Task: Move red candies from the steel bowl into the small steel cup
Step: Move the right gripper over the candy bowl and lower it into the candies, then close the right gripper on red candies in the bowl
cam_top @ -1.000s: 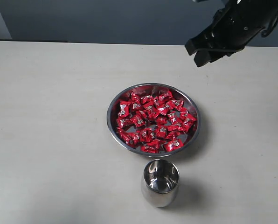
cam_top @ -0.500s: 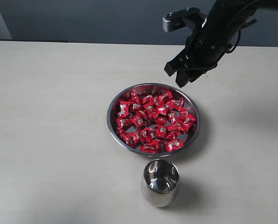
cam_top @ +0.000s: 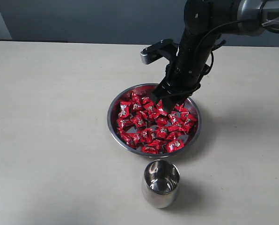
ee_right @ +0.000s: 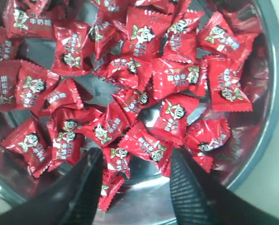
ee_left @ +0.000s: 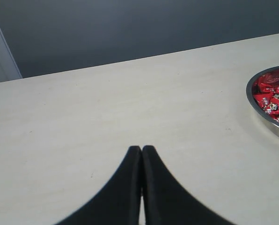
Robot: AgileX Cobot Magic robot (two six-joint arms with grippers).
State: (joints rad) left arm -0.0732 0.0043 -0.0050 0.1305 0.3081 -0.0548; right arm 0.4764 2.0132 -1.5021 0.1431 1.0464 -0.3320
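The steel bowl (cam_top: 113,123) sits mid-table, filled with many red candies (cam_top: 153,126). The small steel cup (cam_top: 160,183) stands upright just in front of it, and no candy shows inside. My right gripper (cam_top: 165,101) is above the bowl's far side, part open, its fingertips not yet among the sweets. In the right wrist view the right gripper (ee_right: 135,161) is above the red candies (ee_right: 144,147) and bare bowl floor (ee_right: 149,197). The left gripper (ee_left: 141,151) is shut, empty, over bare table; the bowl's rim (ee_left: 263,119) shows at that view's edge.
A pale tabletop (cam_top: 50,131) stretches widely around the bowl and cup. A dark grey wall (cam_top: 83,18) runs behind the table's far edge. The right arm (cam_top: 200,33) slants down from the upper right over the bowl.
The right arm has swung in from the upper right and dropped, bringing its open gripper from above the table behind the bowl down to above the candies. Bowl and cup have not moved.
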